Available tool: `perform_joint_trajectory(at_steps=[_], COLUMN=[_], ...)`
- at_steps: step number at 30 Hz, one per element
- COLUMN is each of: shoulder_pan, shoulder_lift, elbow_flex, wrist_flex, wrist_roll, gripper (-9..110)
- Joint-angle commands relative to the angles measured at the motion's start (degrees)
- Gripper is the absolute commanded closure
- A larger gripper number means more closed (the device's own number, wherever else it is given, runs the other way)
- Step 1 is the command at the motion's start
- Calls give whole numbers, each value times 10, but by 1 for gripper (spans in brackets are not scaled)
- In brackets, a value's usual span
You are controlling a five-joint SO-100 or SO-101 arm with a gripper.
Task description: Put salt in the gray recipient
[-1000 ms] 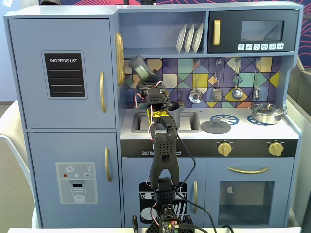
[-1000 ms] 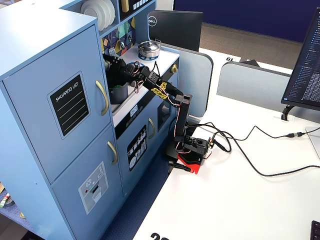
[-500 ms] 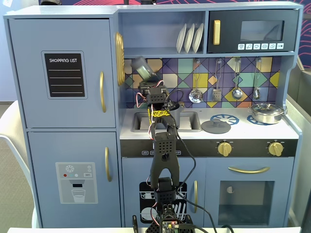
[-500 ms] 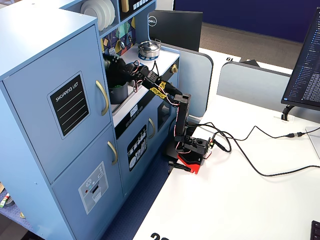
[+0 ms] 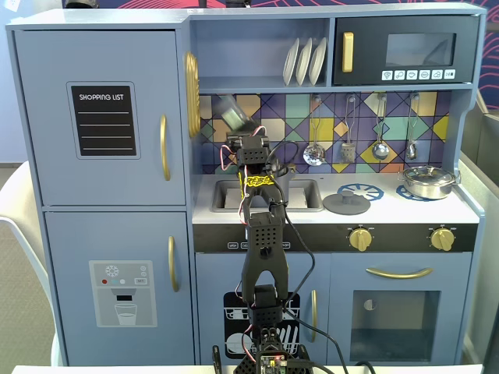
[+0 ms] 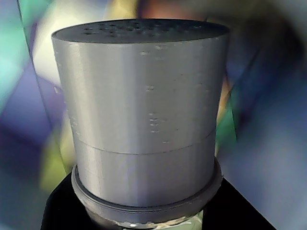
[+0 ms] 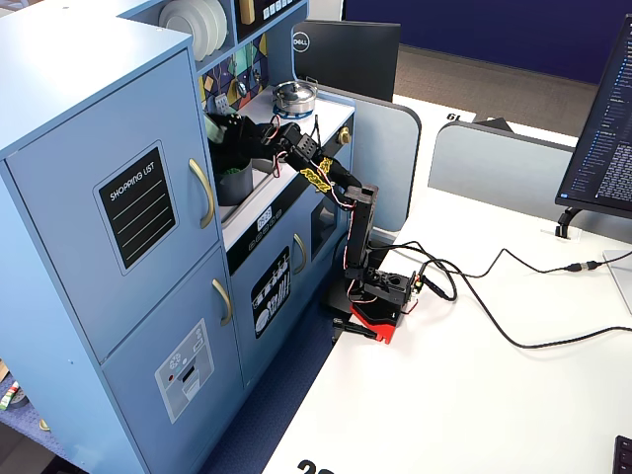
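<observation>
- Leaning up and to the left in a fixed view, the salt sits above the sink, in front of the coloured tile backsplash; its long axis is diagonal, free end toward the upper left, lower end down at the gripper.
- Wrist view: salt's ribbed gray cap fills the pic, w/ its perforated top face pointing up-frame, away from the cam; a darker collar rings the bottom edge. Background is blurred colour only.
- Jaws closed on the salt's lower body, going by the fixed front view; fingertips themselves are too small and hidden to make out.
- Gray recipient stands in the sink just behind the arm, mostly covered by it in the front view; the other fixed view shows it as a dark pot under the gripper. Salt is above and left of it in the front view, not touching.
- Readable writing: "SHOPPING LIST" on the black board on the upper cabinet door; "DELL" logo on the monitor back in the side view. Salt's label text can't be read.
- Steel pot sits far right on the counter; flat gray lid lies between it and the sink.
</observation>
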Motion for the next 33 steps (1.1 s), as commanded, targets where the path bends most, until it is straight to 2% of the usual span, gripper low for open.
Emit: perform_joint_trajectory(at_steps=[1, 5, 9, 12, 14, 17, 21, 27, 33], shoulder_pan=[14, 95, 232, 336, 389, 457, 504, 522, 529], shoulder_lift=[23, 55, 104, 111, 111, 117, 117, 100, 65], elbow_flex=[-24, -4, 58, 76, 91, 137, 217, 332, 367], wrist_flex=[-136, -116, -151, -192, -208, -238, -304, -425, -473], wrist_roll=[-286, -718, -1113, -1291, -1375, -1440, -1463, -1449, -1438], gripper=[101, 101, 101, 101, 101, 101, 101, 101, 101])
